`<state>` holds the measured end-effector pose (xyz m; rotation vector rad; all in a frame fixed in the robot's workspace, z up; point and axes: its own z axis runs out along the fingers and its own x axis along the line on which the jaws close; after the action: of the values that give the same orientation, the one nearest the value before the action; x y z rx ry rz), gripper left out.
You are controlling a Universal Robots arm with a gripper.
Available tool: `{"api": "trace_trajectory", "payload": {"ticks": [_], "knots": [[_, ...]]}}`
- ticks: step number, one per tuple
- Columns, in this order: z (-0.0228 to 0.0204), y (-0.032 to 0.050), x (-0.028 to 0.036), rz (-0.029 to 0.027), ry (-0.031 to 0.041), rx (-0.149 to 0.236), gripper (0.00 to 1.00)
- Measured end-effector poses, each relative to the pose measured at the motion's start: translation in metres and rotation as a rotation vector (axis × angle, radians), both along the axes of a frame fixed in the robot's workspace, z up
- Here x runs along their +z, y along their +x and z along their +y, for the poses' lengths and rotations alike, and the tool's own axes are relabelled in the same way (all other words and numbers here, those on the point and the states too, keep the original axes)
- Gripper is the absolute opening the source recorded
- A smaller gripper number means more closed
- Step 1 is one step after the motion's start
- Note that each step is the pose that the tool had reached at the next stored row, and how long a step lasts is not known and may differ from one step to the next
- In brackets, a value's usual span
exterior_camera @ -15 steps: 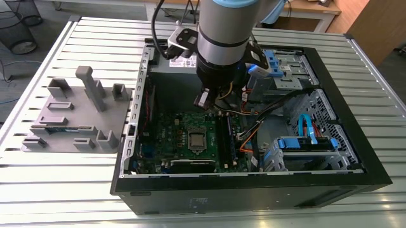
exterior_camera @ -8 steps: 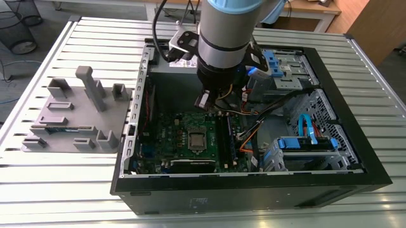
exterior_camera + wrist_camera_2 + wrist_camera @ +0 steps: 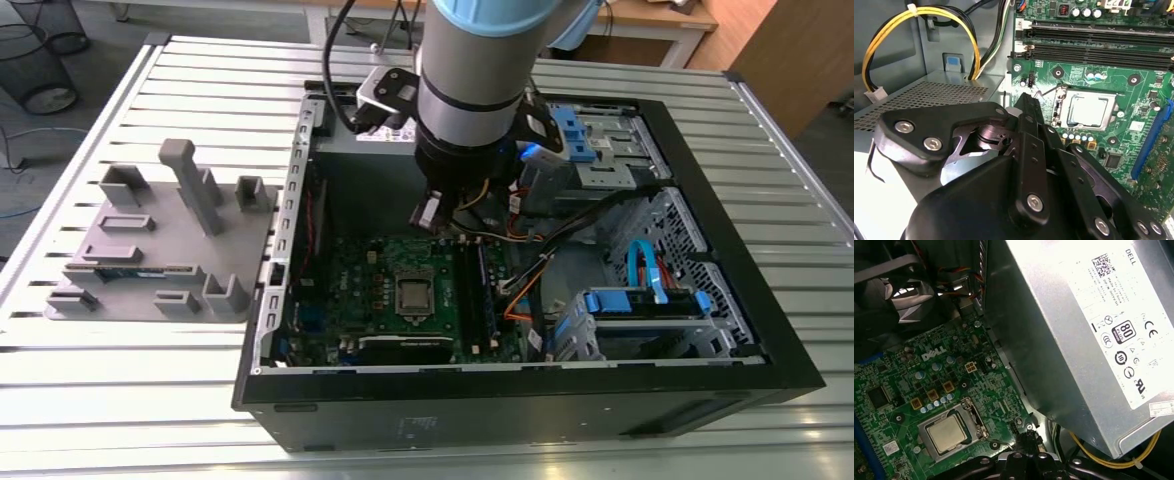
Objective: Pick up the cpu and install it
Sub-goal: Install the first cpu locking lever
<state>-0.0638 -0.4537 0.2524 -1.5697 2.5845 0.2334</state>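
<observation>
Slatted metal table [image 3: 134, 400]: open black computer case [image 3: 467, 425] on it; grey parts holder [image 3: 120, 240] alongside, exterior view's left.

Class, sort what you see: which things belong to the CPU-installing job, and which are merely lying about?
Job: cpu, sitting in the motherboard socket; end effector near it.
Lying about: grey parts holder, power supply box, yellow cables.

cpu [image 3: 1088, 111]: matt silvery metal | motherboard [image 3: 899, 385]: glossy green | power supply [image 3: 1044, 340]: smooth grey metal
</observation>
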Motion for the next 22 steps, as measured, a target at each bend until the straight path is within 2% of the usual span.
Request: {"api": "trace_trajectory", "payload": {"ticks": [3, 8, 19, 20, 21, 22], "knots": [[0.0002, -0.0001, -0.0015, -0.0001, 0.0058, 0.0, 0.11], [0.0007, 0.0, -0.0047, -0.0001, 0.0106, 0.0, 0.11], [0.0015, 0.0, -0.0113, -0.0001, 0.0126, 0.0, 0.11], [0.0015, -0.0001, -0.0115, 0.0001, 0.0102, 0.0, 0.11], [0.0015, -0.0001, -0.0117, 0.0001, 0.0048, 0.0, 0.11], [0.0015, -0.0001, -0.0118, 0.0, -0.0039, 0.0, 0.11]]}}
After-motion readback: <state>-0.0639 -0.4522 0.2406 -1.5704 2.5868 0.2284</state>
